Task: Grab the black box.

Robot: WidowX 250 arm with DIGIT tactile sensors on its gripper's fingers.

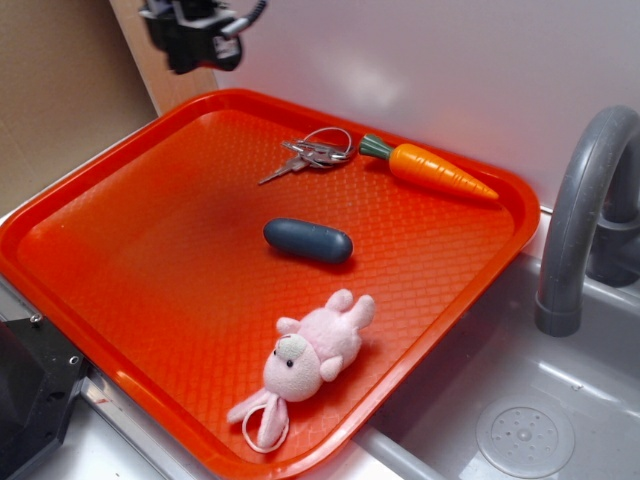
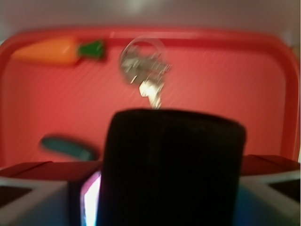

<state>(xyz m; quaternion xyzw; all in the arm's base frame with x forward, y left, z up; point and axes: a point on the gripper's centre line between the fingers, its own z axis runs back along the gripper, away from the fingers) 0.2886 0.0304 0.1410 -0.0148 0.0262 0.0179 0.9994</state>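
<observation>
Black box (image 2: 171,165): fills lower centre of the blurred wrist view, long axis left to right.
Gripper (image 1: 195,35): upper left of exterior view, above the tray (image 1: 120,230); fingers clenched on the black box.

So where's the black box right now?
In the wrist view the black box sits between the gripper's fingers, apparently held. In the exterior view the gripper hangs high above the tray's far-left corner; the box isn't on the tray.

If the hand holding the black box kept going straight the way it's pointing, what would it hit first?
Probably the keys. In the wrist view they sit just beyond the black box held in the hand, above the orange tray. The picture is blurred, so depth is uncertain.
</observation>
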